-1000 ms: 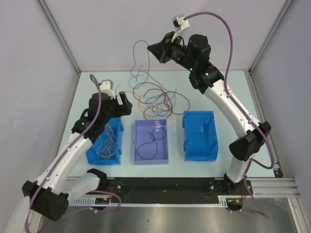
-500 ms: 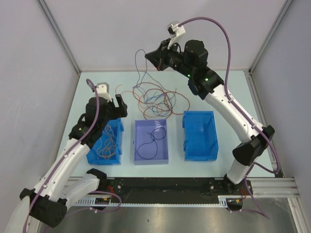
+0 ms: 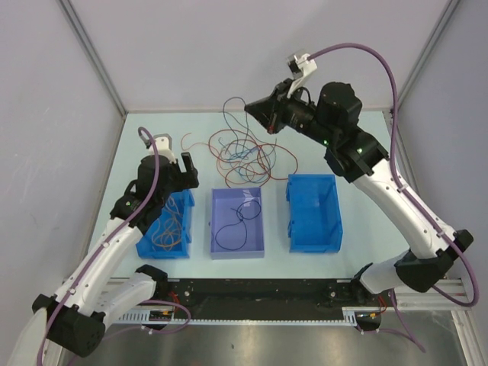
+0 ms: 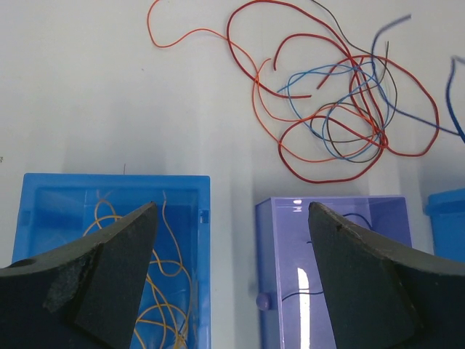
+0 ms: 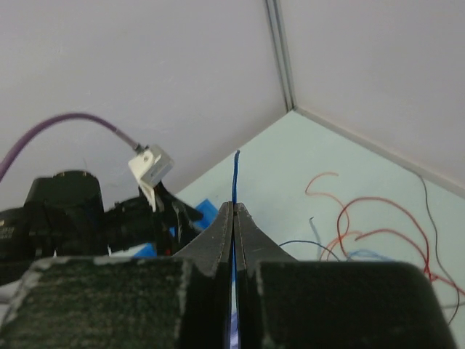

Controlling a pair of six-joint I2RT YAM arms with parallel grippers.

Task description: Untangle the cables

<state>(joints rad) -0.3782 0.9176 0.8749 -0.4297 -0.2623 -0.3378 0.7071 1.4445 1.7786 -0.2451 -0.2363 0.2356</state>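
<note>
Left bin (image 3: 149, 250) holds orange cables (image 3: 166, 229), middle bin (image 3: 255, 229) a dark cable (image 3: 241, 214); left hand (image 4: 232, 211) apart, right hand (image 5: 234, 207) pinching a blue cable (image 5: 235, 174).

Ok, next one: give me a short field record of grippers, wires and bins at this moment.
left gripper: open, over the far edge of left bin
right gripper: shut on blue wire, raised at the far side
wire pile: red, orange, blue, dark strands tangled behind the bins
left bin: orange wires inside
middle bin: one dark wire inside
</note>
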